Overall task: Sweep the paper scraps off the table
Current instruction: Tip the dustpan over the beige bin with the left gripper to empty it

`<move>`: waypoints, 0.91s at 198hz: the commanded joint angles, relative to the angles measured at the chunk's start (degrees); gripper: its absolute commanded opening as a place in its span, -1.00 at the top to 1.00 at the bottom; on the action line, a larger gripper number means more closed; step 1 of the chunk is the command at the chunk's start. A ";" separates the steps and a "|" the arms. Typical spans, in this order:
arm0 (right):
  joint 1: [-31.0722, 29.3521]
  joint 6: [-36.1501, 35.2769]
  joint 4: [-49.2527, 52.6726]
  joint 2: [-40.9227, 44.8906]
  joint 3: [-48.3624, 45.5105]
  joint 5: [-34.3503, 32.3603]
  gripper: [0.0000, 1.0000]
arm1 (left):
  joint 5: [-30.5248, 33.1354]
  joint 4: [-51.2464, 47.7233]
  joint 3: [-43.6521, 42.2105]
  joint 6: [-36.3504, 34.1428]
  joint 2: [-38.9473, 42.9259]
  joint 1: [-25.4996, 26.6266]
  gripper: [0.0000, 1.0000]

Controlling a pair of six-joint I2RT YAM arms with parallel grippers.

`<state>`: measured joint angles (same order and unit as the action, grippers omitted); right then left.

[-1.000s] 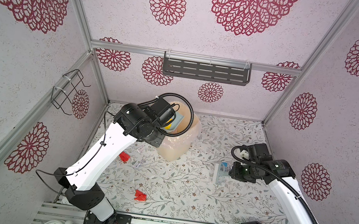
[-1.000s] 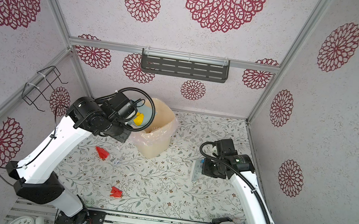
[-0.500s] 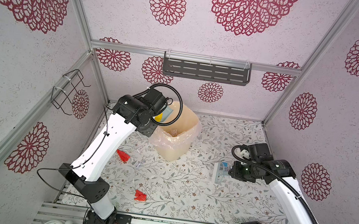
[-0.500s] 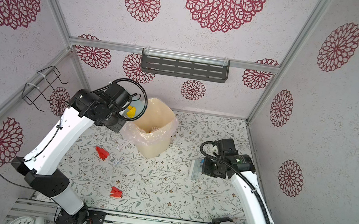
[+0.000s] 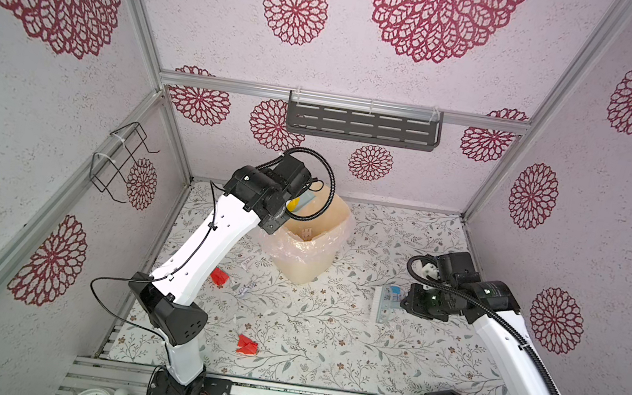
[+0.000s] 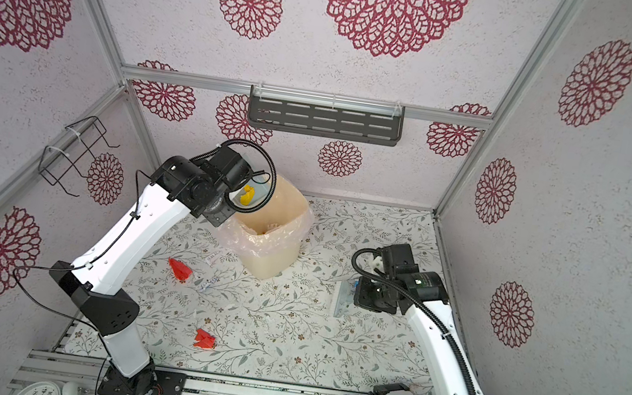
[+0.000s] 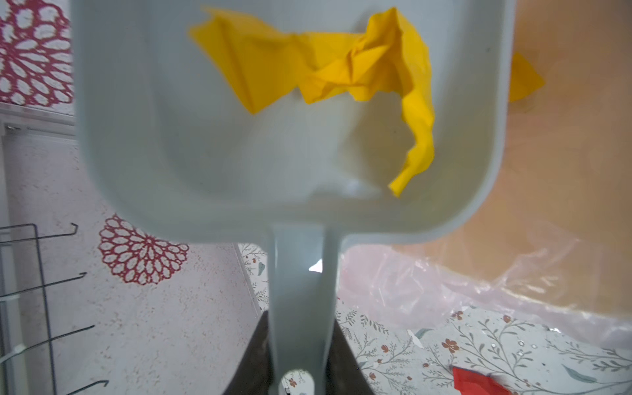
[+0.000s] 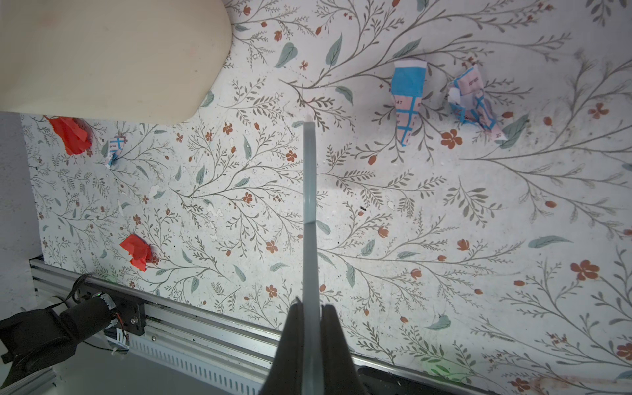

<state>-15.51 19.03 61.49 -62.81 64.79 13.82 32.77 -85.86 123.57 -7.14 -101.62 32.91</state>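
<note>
- My left end effector (image 7: 297, 345) is clamped on the handle of the pale blue dustpan (image 7: 239, 154), with a dark finger pressing on each side of it.
- The dustpan hangs clear of the counter (image 5: 328, 334), over the far-left rim of the waste bin (image 5: 313, 265) and partly above its mouth.
- One crumpled yellow scrap (image 7: 325, 71) lies in the dustpan. It spreads across the pan's floor towards the open front and runs down along one side wall.
- The waste bin is beige and lined with a clear plastic bag (image 7: 444, 284) folded over the rim. It stands near the counter's far edge, left of the middle.
- Inside the bin a second yellow piece (image 7: 523, 78) rests against the inner wall. A few pale bits (image 5: 307, 234) lie at the bottom, too small to name.
- My right end effector (image 8: 311, 309) is closed tight on the thin handle of the small pale brush (image 5: 383, 306), near the counter's right edge. I cannot tell whether the bristles touch the counter.
- One red scrap (image 5: 219, 276) lies on the counter near the left edge, just beside my left arm. Another red scrap (image 5: 247, 344) lies near the front edge.
- A small white printed scrap (image 5: 244, 291) lies between the first red scrap and the bin.
- Two blue-printed scraps (image 8: 408, 102) lie close together near the brush.
</note>
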 commanded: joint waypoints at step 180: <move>1.44 -2.43 -0.76 0.53 -2.57 2.66 1.00 | 33.30 30.20 -23.94 -36.26 5.97 8.98 1.00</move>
<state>-14.39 17.54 60.95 -63.05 62.57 15.31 60.93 -63.22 100.20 -37.08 -99.59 41.36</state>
